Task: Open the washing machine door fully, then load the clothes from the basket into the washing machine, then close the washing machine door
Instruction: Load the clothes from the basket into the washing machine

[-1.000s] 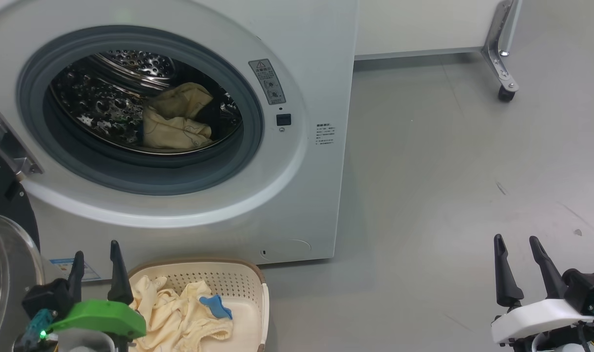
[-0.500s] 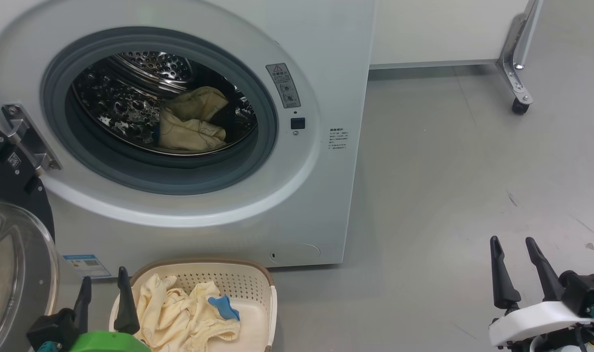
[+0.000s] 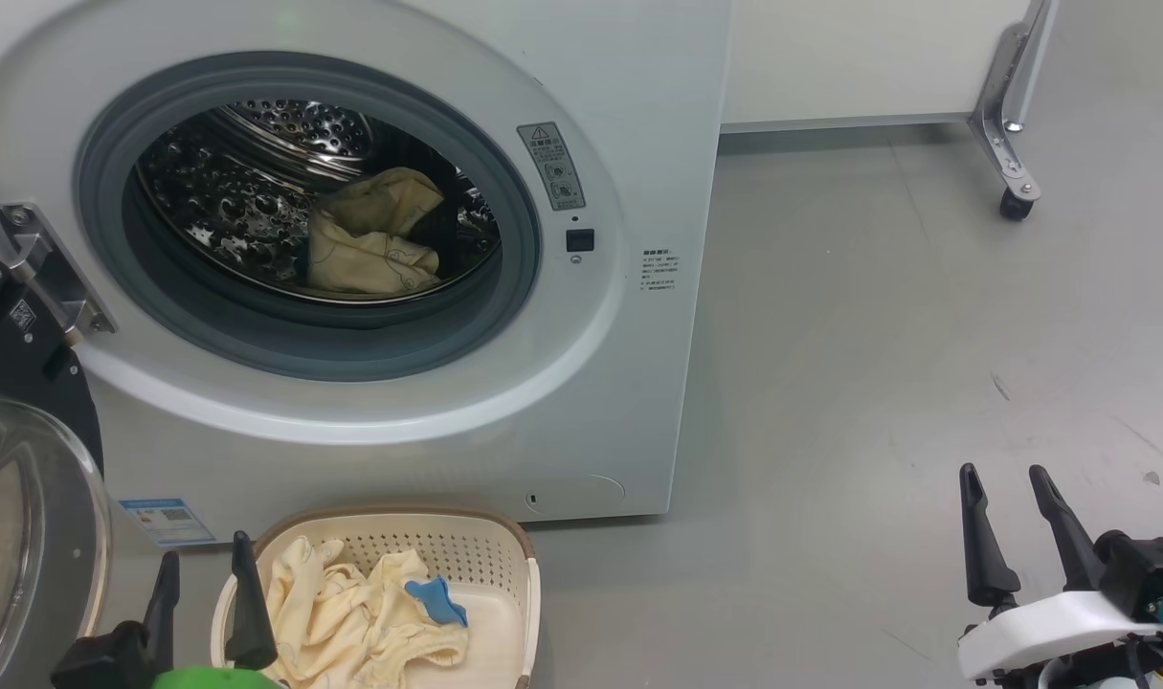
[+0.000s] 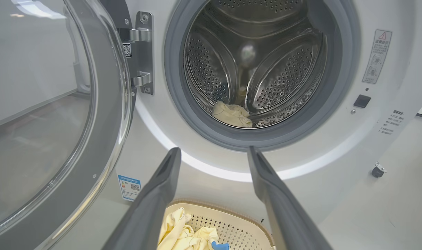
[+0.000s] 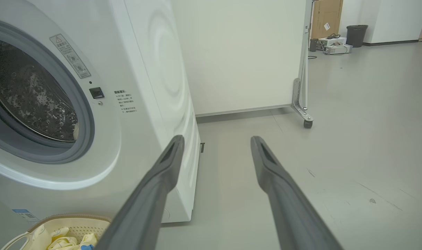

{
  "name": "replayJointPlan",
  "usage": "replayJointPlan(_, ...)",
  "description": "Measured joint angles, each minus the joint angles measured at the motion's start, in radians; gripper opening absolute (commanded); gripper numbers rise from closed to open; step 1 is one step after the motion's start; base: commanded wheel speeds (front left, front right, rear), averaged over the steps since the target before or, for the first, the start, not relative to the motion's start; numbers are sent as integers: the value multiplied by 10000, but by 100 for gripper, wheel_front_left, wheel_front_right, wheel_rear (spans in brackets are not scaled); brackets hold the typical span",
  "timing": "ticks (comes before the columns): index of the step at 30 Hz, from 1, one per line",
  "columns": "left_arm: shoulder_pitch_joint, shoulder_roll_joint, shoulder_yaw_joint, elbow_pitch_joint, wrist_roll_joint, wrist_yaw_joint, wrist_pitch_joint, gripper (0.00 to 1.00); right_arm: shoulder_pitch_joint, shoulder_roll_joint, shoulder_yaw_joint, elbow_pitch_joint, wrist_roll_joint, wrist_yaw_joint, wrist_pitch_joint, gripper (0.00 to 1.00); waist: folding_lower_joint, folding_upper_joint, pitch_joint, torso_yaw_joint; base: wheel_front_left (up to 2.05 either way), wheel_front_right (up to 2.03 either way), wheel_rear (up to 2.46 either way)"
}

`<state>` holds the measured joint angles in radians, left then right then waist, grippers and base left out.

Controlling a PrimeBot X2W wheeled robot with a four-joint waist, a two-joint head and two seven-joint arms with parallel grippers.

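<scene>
left gripper and right gripper parted, empty, washing machine door wide open

Bright, even white light from overhead fills every view, leaving only a faint soft shadow on the pale floor along the foot of the washing machine, while the steel drum is darker at its back and throws many small sparkles. The glass of the washing machine door carries milky reflections of the room and a bright streak near its top. Both wrist views bow straight edges toward the corners, and the left claw and right claw look soft and slightly out of focus near the lens; the head view is sharp.
</scene>
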<state>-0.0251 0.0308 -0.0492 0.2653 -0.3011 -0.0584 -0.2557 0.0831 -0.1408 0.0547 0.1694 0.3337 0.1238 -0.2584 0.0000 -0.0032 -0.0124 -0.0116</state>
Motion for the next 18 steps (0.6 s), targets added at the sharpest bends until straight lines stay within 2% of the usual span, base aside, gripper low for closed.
replayJointPlan(9,344,19,-178,-276,38,182,0,100,1,-2,111,-197,0,0,0,100,0,0,286,-135,0,0,0)
replayJointPlan(18,337,25,-468,-326,479,368,194,100,-110,140,188,-424,4,0,0,100,0,0,1146,-379,0,0,0)
